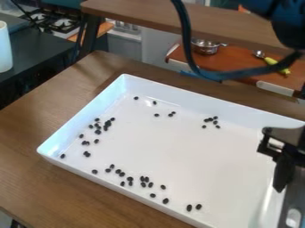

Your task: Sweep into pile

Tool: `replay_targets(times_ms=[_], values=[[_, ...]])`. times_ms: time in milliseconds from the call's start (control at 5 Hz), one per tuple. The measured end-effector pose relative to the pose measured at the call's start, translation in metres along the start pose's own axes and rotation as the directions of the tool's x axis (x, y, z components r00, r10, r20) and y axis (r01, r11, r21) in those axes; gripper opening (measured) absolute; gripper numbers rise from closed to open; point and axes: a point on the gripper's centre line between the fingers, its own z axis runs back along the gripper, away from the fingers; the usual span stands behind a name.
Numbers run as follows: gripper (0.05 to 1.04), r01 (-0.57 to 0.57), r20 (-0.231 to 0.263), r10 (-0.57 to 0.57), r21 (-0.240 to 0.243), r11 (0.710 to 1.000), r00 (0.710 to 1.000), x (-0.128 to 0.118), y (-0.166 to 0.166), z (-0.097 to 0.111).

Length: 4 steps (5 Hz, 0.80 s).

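Observation:
At the right edge of the camera view hangs the black gripper (283,156), over the right side of the white tray (173,91). A grey piece with a light spot (292,205) is beside and below it; I cannot tell whether it is held. Small dark beans lie scattered in the tray: a loose cluster (108,123) on the left, a spread group (143,181) along the near side, a small group (215,119) toward the far side, and a few strays (156,115) near the far left corner.
The tray's raised walls surround the beans on a brown wooden table (35,129). A black cable (238,73) loops across the upper part. Behind stand a wooden shelf (179,20), a metal pot (206,46) and a stove (53,21). A white cylinder (5,49) is at the left edge.

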Motion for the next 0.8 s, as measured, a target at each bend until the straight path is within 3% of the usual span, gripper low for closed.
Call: replay_targets(times_ms=[800], values=[[0.49, 0.027, 0.019, -0.028, 0.053, 0.998, 0.999, -0.005, 0.011, -0.018]])
